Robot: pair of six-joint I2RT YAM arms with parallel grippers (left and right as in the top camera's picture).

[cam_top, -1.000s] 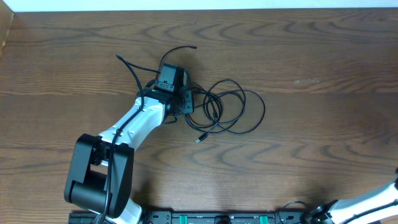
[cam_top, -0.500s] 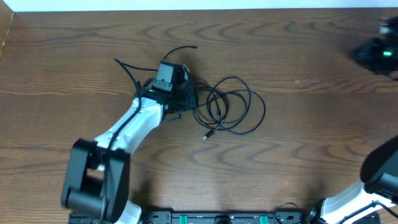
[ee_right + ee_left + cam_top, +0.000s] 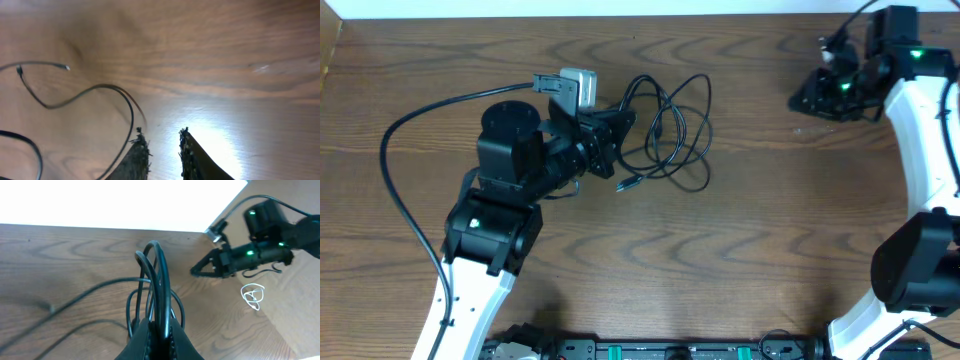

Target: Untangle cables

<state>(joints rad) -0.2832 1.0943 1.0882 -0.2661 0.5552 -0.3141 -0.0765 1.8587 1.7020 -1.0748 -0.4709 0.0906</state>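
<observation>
The left gripper (image 3: 618, 133) sat left of the middle of the wooden worktop (image 3: 770, 250), toward its far edge. Its fingers were pressed together on the black cable (image 3: 672, 128). In the left wrist view the gripper (image 3: 161, 331) pinched several strands at once, and the loops of the cable (image 3: 159, 275) rose from the fingertips in a narrow arch. The rest of the bundle hung in loose, overlapping loops in the air just to the right of the gripper. One small plug end (image 3: 627, 183) hung on the side toward the near edge. The left arm's thicker black lead (image 3: 395, 140) swept in a wide arc toward the left edge.

The right gripper (image 3: 802, 99) hung near the far right corner, well apart from the bundle. The right wrist view showed the gripper (image 3: 161, 146) with its fingers spread and nothing between them. A thin dark wire (image 3: 131, 112) curved past one finger; whether it touched could not be told.
</observation>
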